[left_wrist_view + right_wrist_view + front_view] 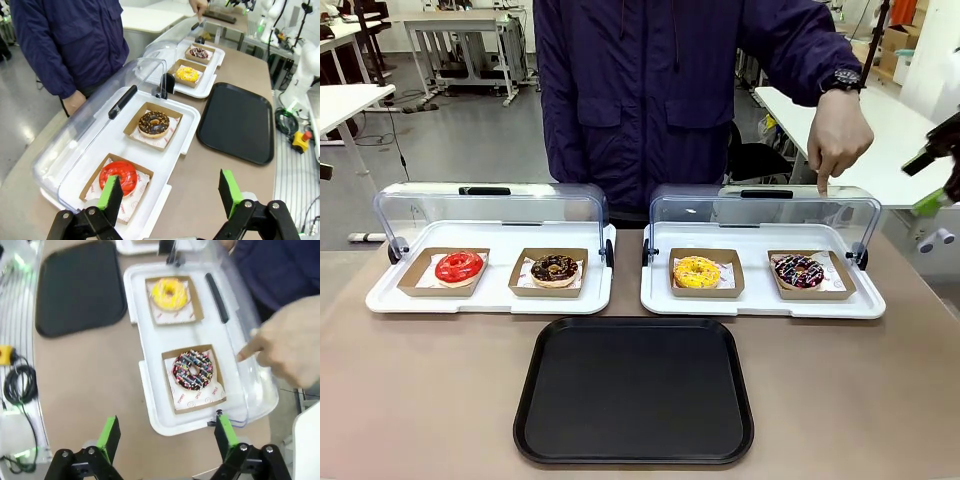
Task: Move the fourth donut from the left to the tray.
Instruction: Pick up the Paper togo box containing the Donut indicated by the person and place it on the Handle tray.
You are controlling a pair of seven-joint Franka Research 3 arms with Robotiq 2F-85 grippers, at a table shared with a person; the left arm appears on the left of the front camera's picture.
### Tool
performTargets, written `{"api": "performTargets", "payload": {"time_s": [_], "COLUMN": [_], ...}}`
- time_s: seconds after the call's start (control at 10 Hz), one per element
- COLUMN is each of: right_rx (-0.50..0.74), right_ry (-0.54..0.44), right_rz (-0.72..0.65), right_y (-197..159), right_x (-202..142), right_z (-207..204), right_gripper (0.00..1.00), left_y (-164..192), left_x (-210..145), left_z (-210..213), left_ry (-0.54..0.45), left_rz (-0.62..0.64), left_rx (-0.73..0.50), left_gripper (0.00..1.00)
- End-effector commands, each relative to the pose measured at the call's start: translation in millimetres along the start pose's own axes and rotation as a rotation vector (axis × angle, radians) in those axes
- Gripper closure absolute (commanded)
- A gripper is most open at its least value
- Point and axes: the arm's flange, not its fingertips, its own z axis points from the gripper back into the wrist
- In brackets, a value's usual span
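The fourth donut [799, 270] [192, 369] [199, 52] is dark-glazed with pink and white sprinkles. It sits in a brown cardboard holder at the right end of the right white tray [760, 303]. The black tray [634, 390] [236, 121] [80, 285] lies bare at the table's front middle. My right gripper [166, 435] [935, 182] hovers open above the table edge beside the sprinkled donut, holding nothing. Off to the left of the left white tray, my left gripper [170, 192] is open too. A person's hand [838, 140] [282, 345] points a finger down at the lid behind the fourth donut.
The red donut [458, 266] and a chocolate crumb donut [554, 268] share the left white tray, and a yellow donut [697, 271] sits left of the fourth. Both clear domed lids [490, 215] [765, 215] stand swung back. The person stands at the far side.
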Motion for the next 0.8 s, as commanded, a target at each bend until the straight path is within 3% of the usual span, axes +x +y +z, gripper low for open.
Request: {"api": "performTargets", "payload": {"time_s": [0.0,0.3,0.7], "right_rx": [-0.016,-0.064,-0.165], "right_ry": [0.121,0.221,0.235], "right_rz": [0.063,0.100,0.149], "right_y": [14.1,24.3,23.2], "right_x": [-4.4,-9.9,-13.4], "right_z": [-32.8,-90.5,-153.4], "right_gripper": [0.00,0.00,0.00], "left_y": [-0.9,-0.9,-0.9], "left_x": [1.8,1.8,1.8], "left_z": [1.2,1.2,1.2], "left_ry": [-0.015,-0.015,-0.015], "left_rz": [-0.011,-0.011,-0.011], "left_rx": [-0.005,-0.005,-0.005], "left_gripper": [0.00,0.00,0.00]}}
